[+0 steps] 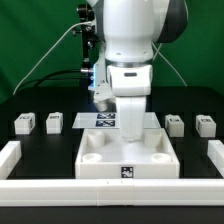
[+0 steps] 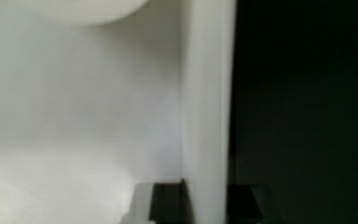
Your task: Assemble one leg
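Note:
Four legs, small white blocks with markers, stand on the black table: two at the exterior view's left (image 1: 25,123) (image 1: 54,122) and two at its right (image 1: 175,123) (image 1: 206,124). The big white square tray-like piece (image 1: 128,160) lies front centre. My gripper (image 1: 128,127) is lowered at that piece's far edge, away from every leg. In the wrist view the gripper (image 2: 210,203) straddles the piece's white rim (image 2: 208,100). The two dark fingers (image 2: 169,205) sit flush on either side of the rim, so the gripper looks shut on it. No leg shows in the wrist view.
The marker board (image 1: 100,120) lies behind the tray-like piece, partly hidden by the arm. White rails run along the front (image 1: 110,190), left (image 1: 10,152) and right (image 1: 214,150) of the work area. Cables hang behind the arm.

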### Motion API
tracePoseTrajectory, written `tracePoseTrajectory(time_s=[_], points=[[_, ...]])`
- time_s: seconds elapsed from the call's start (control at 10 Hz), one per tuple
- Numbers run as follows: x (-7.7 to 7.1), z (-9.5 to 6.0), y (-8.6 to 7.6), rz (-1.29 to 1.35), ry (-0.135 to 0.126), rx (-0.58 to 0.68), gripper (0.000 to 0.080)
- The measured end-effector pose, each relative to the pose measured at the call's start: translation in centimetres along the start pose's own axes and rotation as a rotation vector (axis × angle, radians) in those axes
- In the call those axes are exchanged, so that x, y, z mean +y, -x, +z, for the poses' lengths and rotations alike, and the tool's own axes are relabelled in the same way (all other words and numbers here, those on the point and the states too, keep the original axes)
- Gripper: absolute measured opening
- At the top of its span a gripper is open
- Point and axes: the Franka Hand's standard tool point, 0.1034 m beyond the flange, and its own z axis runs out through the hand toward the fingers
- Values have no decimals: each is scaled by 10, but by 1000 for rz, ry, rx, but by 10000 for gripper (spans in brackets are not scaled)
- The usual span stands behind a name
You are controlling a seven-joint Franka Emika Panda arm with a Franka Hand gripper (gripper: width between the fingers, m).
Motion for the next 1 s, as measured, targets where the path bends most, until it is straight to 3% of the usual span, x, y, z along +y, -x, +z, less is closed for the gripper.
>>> tracePoseTrajectory(time_s=[0.4, 1.0], points=[[34, -3, -46, 18, 11, 18, 75], [37, -3, -53, 40, 13, 21, 74]])
